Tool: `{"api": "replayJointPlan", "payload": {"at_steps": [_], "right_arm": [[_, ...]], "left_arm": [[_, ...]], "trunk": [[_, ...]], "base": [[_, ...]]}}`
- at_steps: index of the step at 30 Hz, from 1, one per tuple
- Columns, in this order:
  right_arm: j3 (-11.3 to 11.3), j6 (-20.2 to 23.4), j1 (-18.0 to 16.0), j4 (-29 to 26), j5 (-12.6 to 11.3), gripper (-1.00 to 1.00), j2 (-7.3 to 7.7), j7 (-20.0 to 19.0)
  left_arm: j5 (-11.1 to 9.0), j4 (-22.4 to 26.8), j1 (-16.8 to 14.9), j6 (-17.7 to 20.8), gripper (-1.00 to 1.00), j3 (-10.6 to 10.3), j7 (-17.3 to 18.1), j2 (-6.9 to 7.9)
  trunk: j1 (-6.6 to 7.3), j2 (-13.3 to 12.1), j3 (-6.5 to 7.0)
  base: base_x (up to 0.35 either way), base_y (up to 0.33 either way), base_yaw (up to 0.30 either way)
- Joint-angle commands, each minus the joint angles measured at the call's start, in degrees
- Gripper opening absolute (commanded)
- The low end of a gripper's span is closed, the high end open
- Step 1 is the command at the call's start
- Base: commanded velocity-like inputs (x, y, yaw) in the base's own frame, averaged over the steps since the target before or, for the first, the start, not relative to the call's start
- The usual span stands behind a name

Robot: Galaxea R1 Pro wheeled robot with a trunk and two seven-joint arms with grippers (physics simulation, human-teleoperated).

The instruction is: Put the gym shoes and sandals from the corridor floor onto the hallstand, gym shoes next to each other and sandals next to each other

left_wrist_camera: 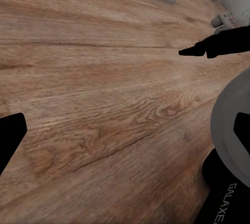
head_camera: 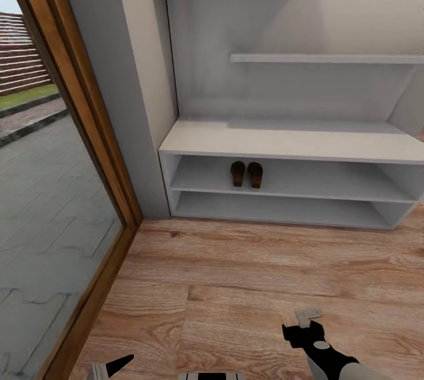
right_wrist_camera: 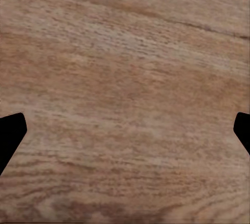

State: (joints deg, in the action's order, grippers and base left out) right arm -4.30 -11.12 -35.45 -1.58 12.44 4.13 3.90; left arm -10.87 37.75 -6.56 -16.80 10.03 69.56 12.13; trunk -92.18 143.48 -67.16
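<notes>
Corridor floor (head_camera: 247, 286) lies bare; both sandals (head_camera: 247, 174) sit paired mid-frame on the hallstand (head_camera: 294, 144), gym shoes remain, my left fingers (left_wrist_camera: 10, 135) and right fingers (right_wrist_camera: 10, 135) spread wide, holding nothing.

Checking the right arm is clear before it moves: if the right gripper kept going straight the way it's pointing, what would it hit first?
Most likely the corridor floor: the right wrist view looks between the open fingers onto bare wood planks.
</notes>
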Motion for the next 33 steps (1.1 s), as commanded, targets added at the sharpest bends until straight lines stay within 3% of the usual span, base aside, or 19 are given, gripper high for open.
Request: {"api": "replayJointPlan", "payload": {"at_steps": [1,10,29,33], "right_arm": [[-0.4,-0.6,0.2,0.1,0.6,1.0,0.03,0.1],[-0.4,-5.2,2.3,0.1,0.6,1.0,0.16,-0.5],[-0.4,-6.1,3.8,0.1,0.5,1.0,0.09,-0.5],[-0.4,-6.7,3.8,0.1,0.5,1.0,0.0,-0.5]], "left_arm": [[-0.1,-0.1,0.0,-0.3,1.0,0.0,0.2,0.02],[-0.1,0.0,0.0,-0.3,1.0,0.1,0.1,0.02],[0.3,0.0,0.0,-0.2,1.0,2.3,0.1,0.0],[0.4,-0.1,0.0,-0.2,1.0,2.3,0.1,-0.01]], "trunk": [[0.01,0.0,-0.04],[0.01,0.0,-0.04],[0.5,-0.2,4.17],[1.38,-1.8,4.89]], "base": [[0.0,0.0,-0.011],[0.0,0.0,-0.003],[0.0,0.0,0.0],[0.0,0.0,0.0]]}}
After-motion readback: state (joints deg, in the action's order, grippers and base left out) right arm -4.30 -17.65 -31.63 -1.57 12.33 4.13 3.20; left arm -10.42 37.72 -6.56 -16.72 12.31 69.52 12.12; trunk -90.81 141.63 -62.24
